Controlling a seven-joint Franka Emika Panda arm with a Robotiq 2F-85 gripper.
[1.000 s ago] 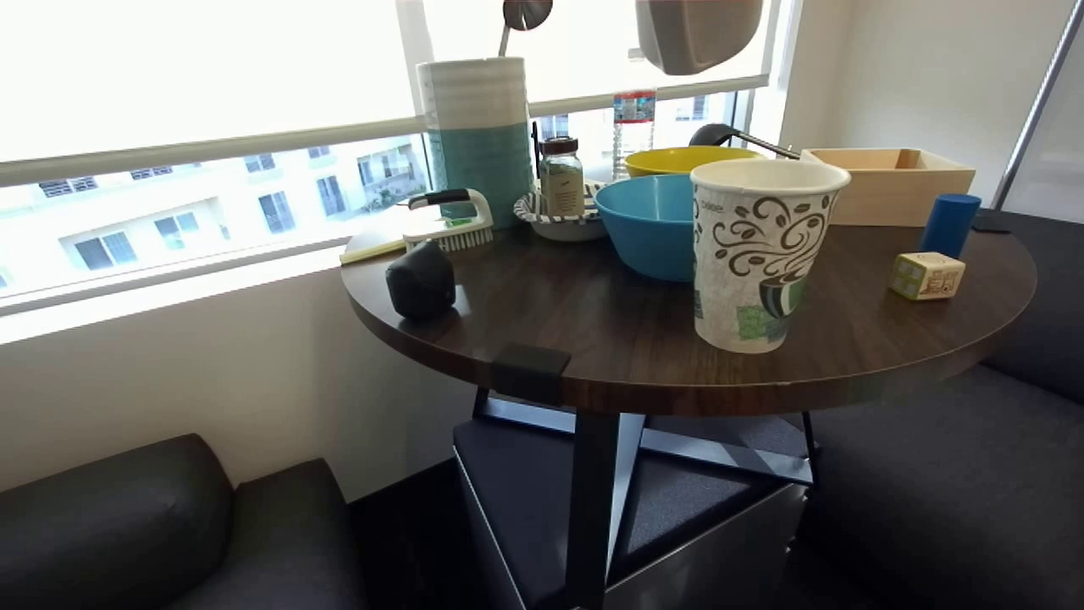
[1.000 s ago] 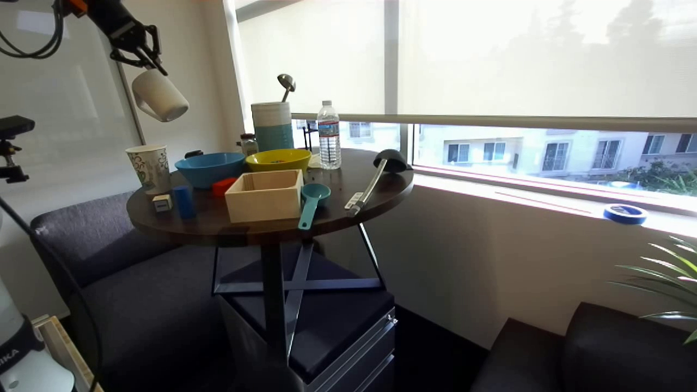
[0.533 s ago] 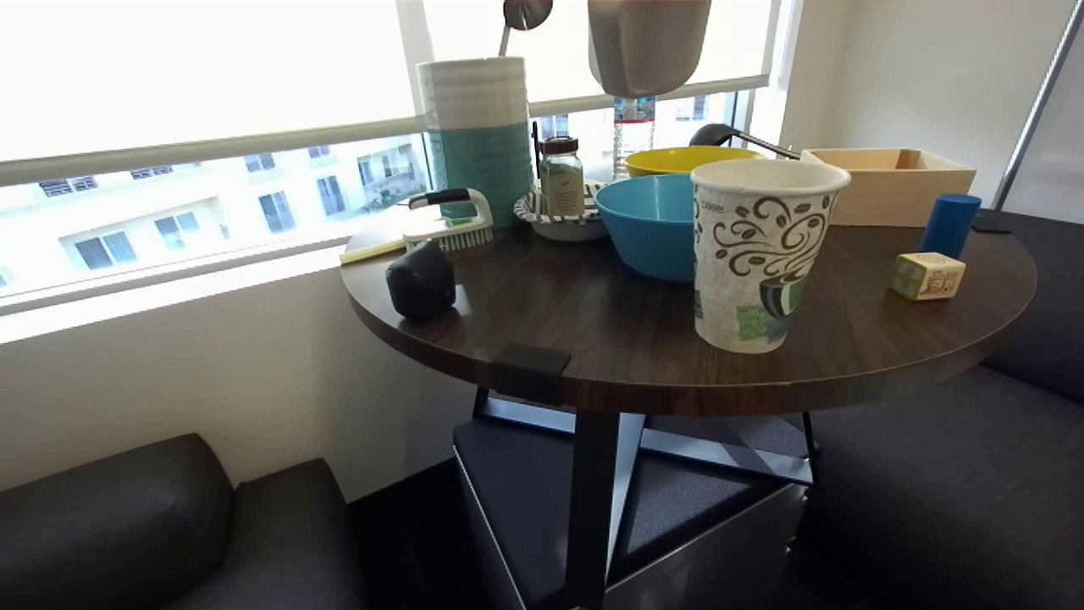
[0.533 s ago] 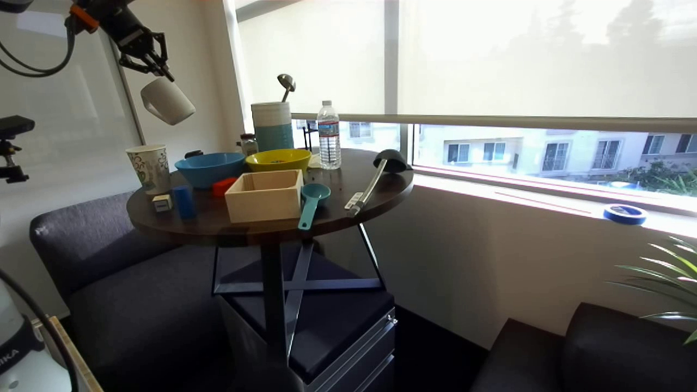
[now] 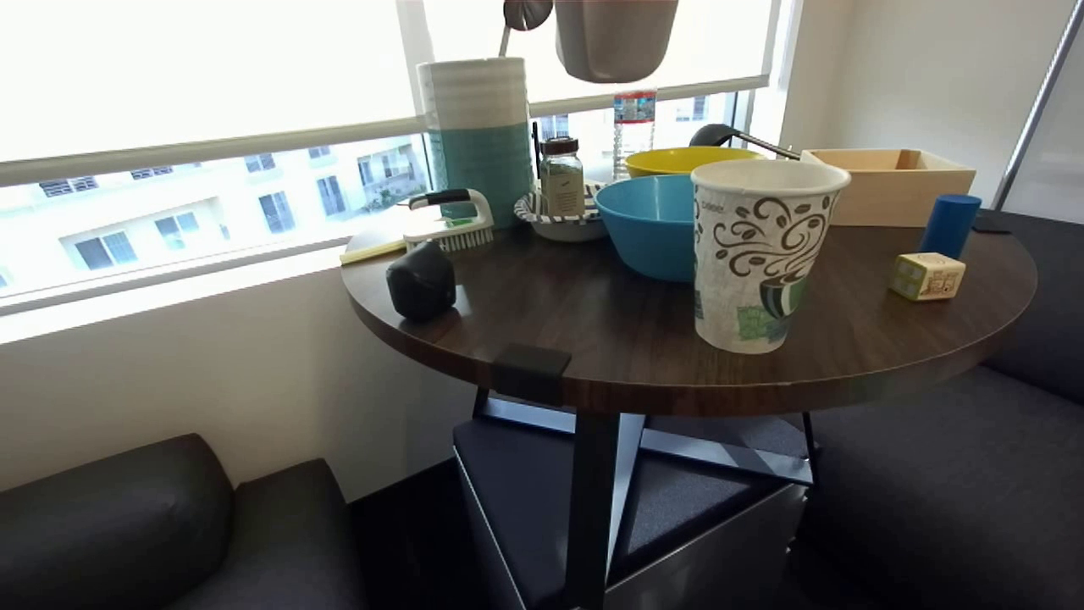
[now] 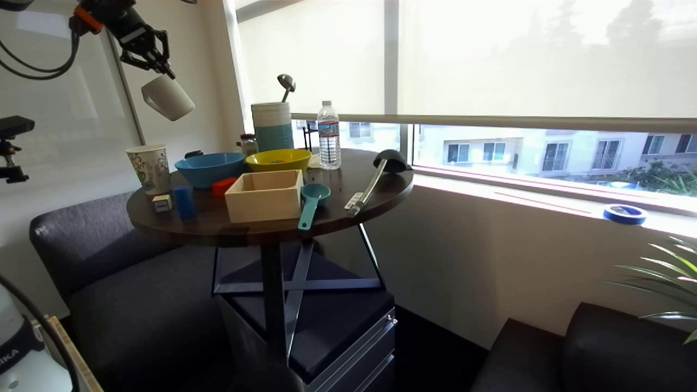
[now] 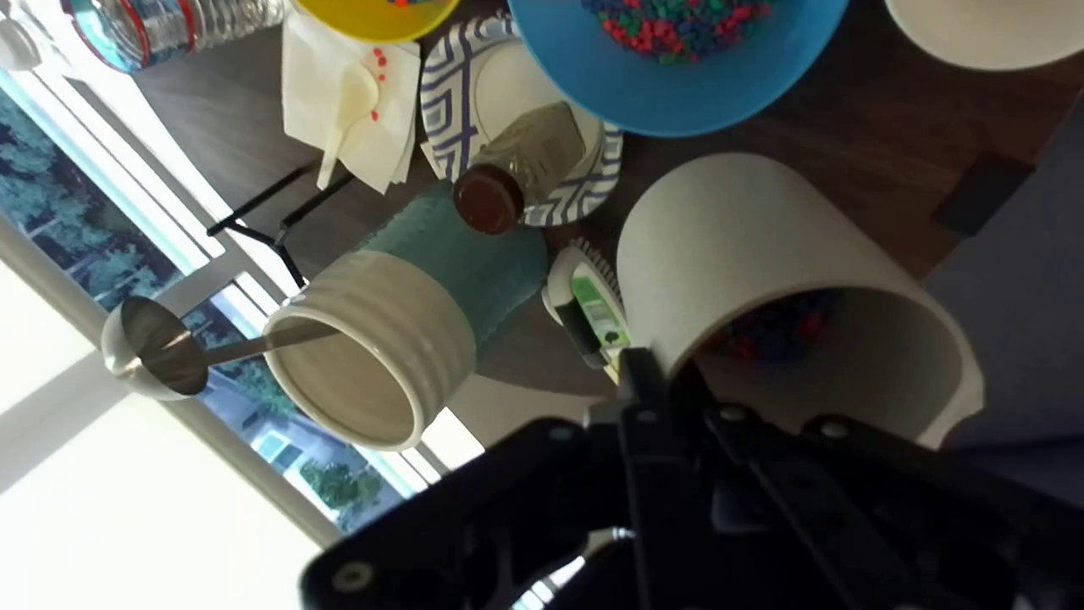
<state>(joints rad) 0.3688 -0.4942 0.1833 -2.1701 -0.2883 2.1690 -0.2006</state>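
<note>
Mug [image 6: 170,99] — axis aslant, mouth uppermost

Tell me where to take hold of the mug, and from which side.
Grip the mug at its rim, coming from the mouth end, jaws astride the edge. That seems best: the edge is thin, and the wrist view looks into the tilted mug's open mouth, so that end faces the gripper, which pinches it there now.

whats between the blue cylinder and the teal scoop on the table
The open wooden box stands between them, as seen in an exterior view.
</note>
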